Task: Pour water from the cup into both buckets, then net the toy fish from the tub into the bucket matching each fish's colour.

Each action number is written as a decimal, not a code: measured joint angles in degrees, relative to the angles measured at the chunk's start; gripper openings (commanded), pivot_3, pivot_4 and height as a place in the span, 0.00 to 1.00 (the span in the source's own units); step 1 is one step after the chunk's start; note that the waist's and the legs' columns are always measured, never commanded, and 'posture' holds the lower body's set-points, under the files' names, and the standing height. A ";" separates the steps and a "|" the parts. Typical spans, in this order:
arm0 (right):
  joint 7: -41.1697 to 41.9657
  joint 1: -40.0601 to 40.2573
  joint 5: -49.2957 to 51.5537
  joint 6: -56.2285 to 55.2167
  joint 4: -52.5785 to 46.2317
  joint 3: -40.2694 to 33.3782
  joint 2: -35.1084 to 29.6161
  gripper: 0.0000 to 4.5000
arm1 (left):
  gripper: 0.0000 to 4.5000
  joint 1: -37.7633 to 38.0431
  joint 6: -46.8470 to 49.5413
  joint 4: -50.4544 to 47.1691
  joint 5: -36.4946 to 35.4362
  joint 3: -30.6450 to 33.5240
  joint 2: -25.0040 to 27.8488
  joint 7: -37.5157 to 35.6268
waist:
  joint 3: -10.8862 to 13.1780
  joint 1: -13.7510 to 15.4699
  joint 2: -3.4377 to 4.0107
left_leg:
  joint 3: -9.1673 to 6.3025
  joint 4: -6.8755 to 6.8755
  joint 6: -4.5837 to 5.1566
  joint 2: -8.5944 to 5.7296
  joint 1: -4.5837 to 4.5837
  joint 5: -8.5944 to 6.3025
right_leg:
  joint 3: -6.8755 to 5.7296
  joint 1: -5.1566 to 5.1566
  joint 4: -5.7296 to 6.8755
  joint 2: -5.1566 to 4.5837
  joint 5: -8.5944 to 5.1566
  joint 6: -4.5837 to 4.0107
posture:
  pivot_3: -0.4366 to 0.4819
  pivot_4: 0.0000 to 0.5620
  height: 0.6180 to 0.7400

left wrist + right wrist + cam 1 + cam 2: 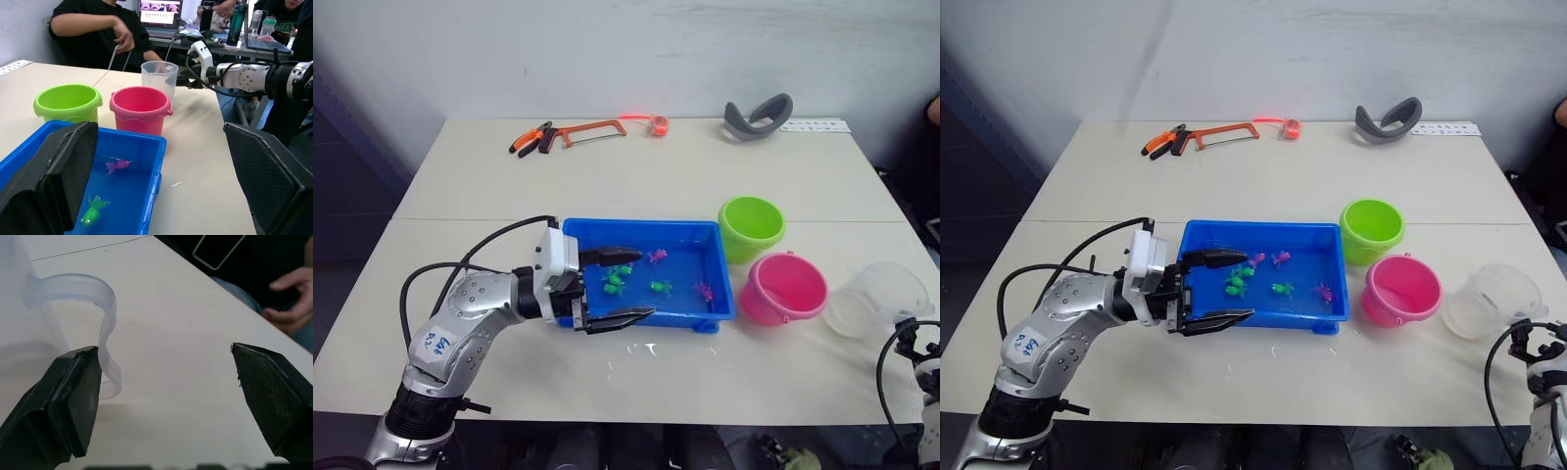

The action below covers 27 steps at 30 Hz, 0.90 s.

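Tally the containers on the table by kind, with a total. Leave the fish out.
Buckets: 2, the lime green bucket and the pink bucket
Cup: 1, the clear cup
Tub: 1, the blue tub
Total: 4

2 head eyes overlook the table (705, 186) (wrist cameras sit close).

My left gripper (628, 286) covers the tub's (690, 230) near corner; beside my right fingers (73, 396), the cup (58, 333) runs off-frame.
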 measured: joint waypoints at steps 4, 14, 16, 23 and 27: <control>1.56 -1.02 0.07 0.01 1.52 0.07 -0.72 1.00 | 0.99 0.00 -0.14 0.00 0.36 0.01 0.00 0.09 | 0.00 -0.02 0.00 | 0.00 0.00 0.00 0.00 0.01 0.00 | 0.00 0.00 0.00 0.00 0.00 0.00 | 0.48 0.27 1.00; 7.42 -3.89 1.04 0.09 4.43 0.78 -0.87 0.45 | 1.00 -0.03 -1.10 0.25 1.50 0.31 0.00 0.01 | 0.00 0.04 0.00 | -0.02 0.00 -0.01 0.00 -0.01 0.01 | -0.02 0.00 -0.01 0.00 0.01 0.01 | 0.48 0.27 1.00; 8.01 -4.34 1.04 -0.08 4.57 1.00 -0.87 0.23 | 1.00 -0.03 -1.33 0.49 1.61 0.32 -0.01 -0.13 | 0.00 0.07 0.00 | -0.02 0.00 0.00 0.00 -0.02 0.01 | -0.02 0.00 -0.01 -0.01 0.01 0.02 | 0.48 0.27 1.00; 9.71 -3.47 1.74 -0.69 4.44 0.85 -1.12 0.02 | 1.00 0.00 -3.08 2.16 2.50 0.32 -0.18 -0.41 | 0.01 0.06 0.00 | -0.03 -0.01 -0.01 0.00 -0.03 0.02 | -0.04 0.00 -0.02 -0.01 0.01 0.02 | 0.48 0.27 1.00; 9.97 -1.12 3.03 -0.58 2.22 -0.59 -1.21 0.02 | 1.00 0.23 -4.04 2.50 2.84 0.31 -0.62 -0.89 | 0.04 0.16 0.05 | -0.03 -0.01 -0.01 0.00 -0.04 0.01 | -0.05 0.00 -0.04 -0.02 0.01 0.02 | 0.48 0.27 1.00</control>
